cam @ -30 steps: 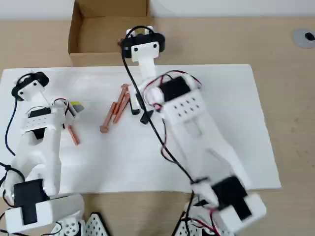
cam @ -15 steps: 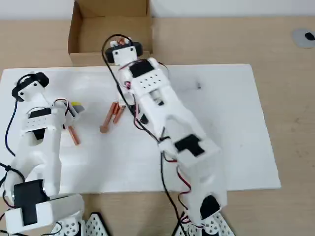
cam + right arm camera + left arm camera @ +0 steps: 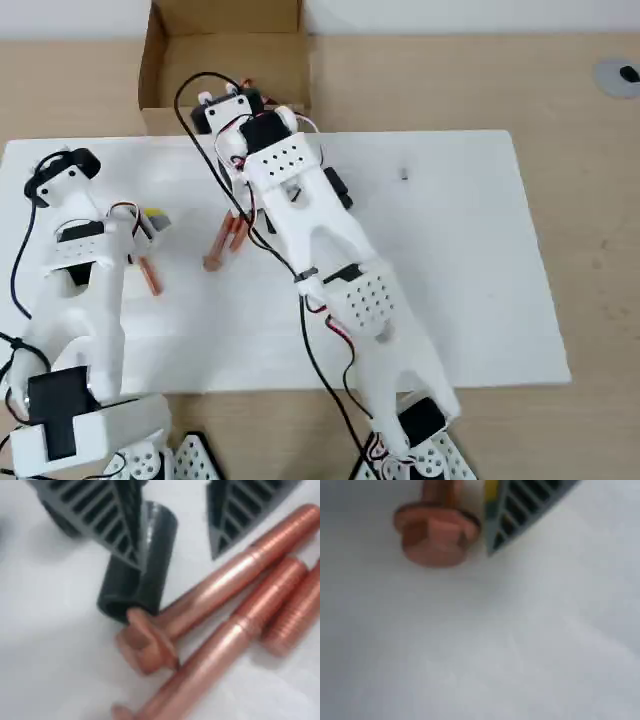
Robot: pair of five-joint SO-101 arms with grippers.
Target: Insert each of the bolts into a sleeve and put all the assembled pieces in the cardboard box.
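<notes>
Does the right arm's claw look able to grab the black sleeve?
Probably yes. The right claw is open and sits right at the sleeve, with nothing covering it. The bolts lie close beside it, and one bolt head touches the sleeve's end, so closing may nudge them.

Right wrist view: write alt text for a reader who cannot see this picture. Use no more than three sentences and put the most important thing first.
A black sleeve lies on a white surface beside three copper bolts, its open end next to one bolt's hex head. The right gripper, fingers open, hangs over the sleeve.
</notes>
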